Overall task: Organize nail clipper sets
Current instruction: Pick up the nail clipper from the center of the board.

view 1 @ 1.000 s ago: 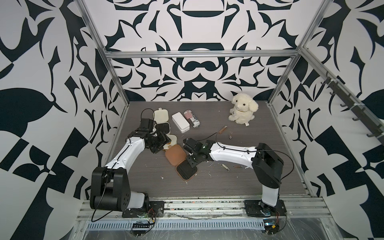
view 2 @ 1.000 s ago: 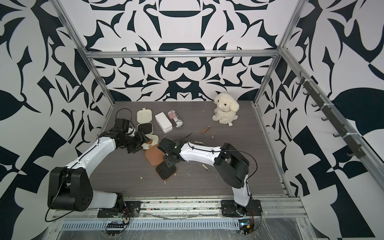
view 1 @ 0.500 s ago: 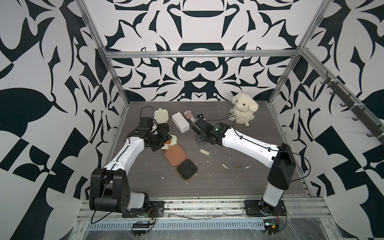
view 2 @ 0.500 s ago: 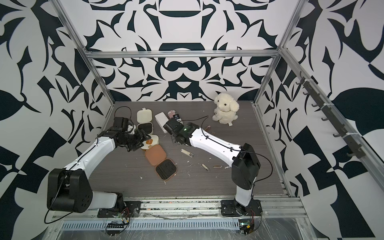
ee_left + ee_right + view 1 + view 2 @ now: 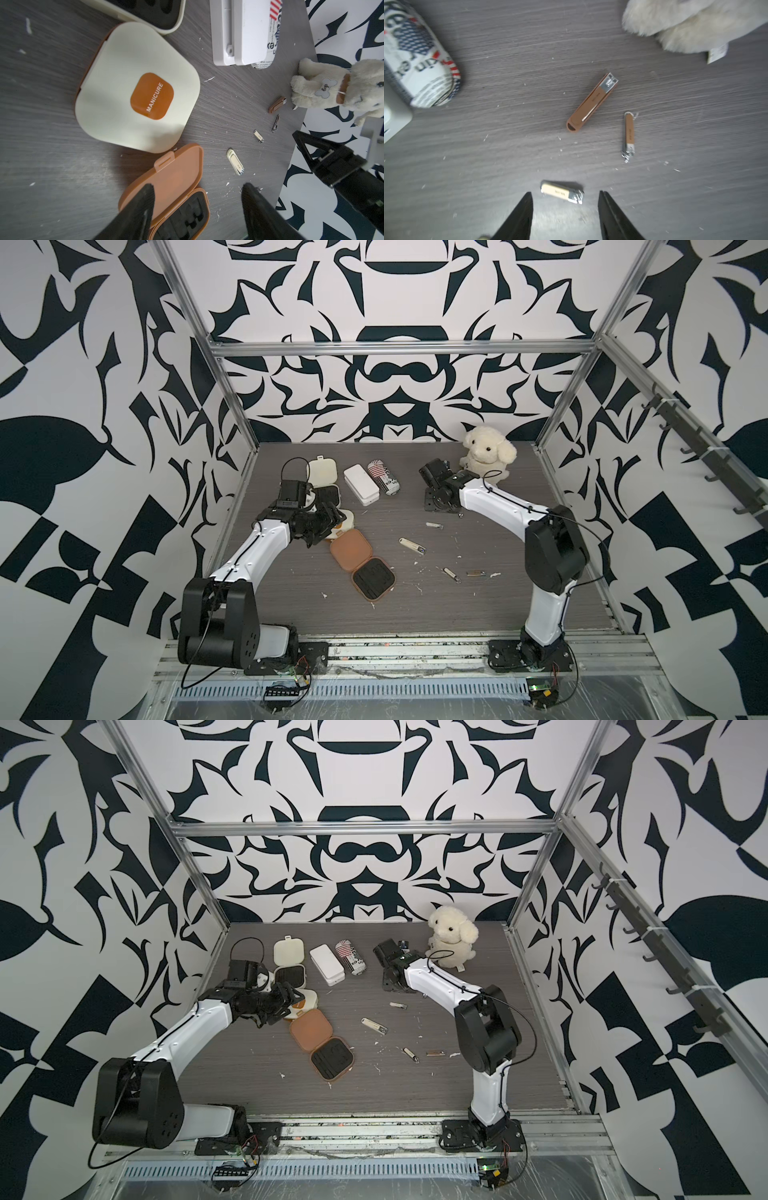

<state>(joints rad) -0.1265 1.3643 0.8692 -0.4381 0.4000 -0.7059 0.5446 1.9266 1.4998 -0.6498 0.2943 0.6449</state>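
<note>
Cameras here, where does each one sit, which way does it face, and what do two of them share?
Both top views: high at the front, looking down and back over the table; left arm and right arm show whole.
Left wrist: above the closed cream case and open tan case, looking slantwise down; the left gripper shows, open.
Right wrist: above the brown clipper, looking down; the right gripper shows, open.
Shared: both wrist views show the striped can and plush dog.
</note>
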